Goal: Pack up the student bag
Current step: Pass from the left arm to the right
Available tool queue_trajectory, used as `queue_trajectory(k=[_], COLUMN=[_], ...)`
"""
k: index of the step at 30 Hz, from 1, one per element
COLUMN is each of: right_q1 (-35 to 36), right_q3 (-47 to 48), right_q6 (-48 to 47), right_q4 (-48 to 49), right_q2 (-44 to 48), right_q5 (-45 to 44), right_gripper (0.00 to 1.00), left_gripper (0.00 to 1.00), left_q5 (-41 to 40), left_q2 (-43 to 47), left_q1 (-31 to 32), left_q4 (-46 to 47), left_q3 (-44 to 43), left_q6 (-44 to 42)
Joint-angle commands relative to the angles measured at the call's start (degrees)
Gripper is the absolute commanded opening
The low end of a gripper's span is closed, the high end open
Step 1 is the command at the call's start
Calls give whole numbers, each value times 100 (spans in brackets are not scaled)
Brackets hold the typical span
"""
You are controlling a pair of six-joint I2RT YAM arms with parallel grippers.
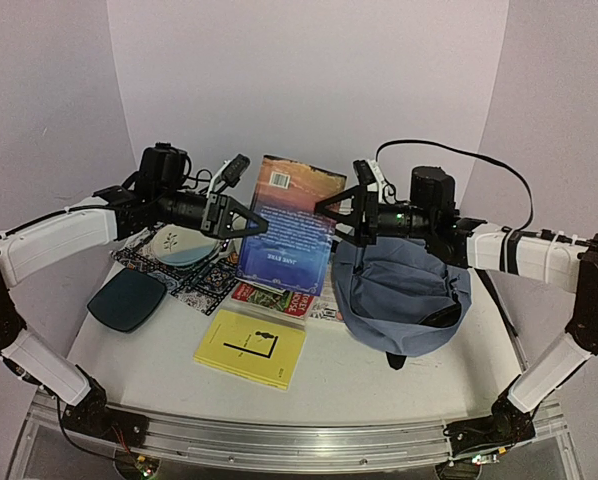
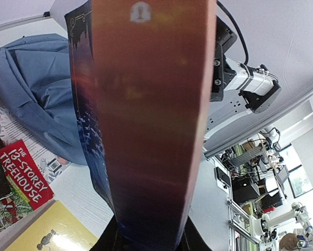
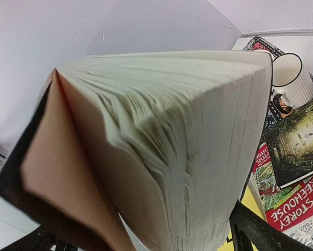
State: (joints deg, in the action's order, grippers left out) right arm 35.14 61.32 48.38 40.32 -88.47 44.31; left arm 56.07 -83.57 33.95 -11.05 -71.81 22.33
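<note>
— Where is the student bag (image 1: 404,295)?
— On the table (image 1: 379,385), at four o'clock from the book (image 1: 291,225). My left gripper (image 1: 254,225) clenches its spine; my right gripper (image 1: 329,210) straddles the pages, grip unclear.

High over the table (image 1: 379,372), plus two wrist cameras pressed against one raised book (image 1: 289,225).

The top external camera sits above and behind the robot, looking down and forward to the back wall, far enough off to take in the whole tabletop. The left wrist camera faces rightward, very close to the book's spine, with the student bag (image 2: 36,89) beyond. The right wrist camera faces leftward, equally close to the book's page edge. All three views share that book and the red Treehouse book (image 2: 23,175).
</note>
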Motion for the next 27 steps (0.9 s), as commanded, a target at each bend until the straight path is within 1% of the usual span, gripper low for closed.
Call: queue_trajectory(k=[1,5,9,12,17,21,24,27], right_q1=[-18,-54,-57,-59,-29,-9,-7,-7], right_q3=[114,6,111,264,389,423,448,469], right_q6=[-179,-162,-83,163,540,822,1231,1262], right_q4=[363,372,499,822,1353,1780,2319,2380], right_q2=[-19,-18,-36,-109,-285,-390,-472,-447], right_q5=[10,-43,174,479,719,824,941,973], right_gripper=[98,98,98,98,98,98,98,98], left_gripper=[0,0,0,0,0,0,0,0], left_q5=[618,685,789,904,994,1030,984,870], left_q2=[320,333,310,238,81,17,24,63], left_q1=[15,15,15,30,169,254,261,253], left_q4=[764,841,1070,1550,1913,2005,2010,2012], left_q3=[-768,-882,-810,-741,-806,-826,-719,-529], left_q6=[-97,-73,94,335,462,477,467,433])
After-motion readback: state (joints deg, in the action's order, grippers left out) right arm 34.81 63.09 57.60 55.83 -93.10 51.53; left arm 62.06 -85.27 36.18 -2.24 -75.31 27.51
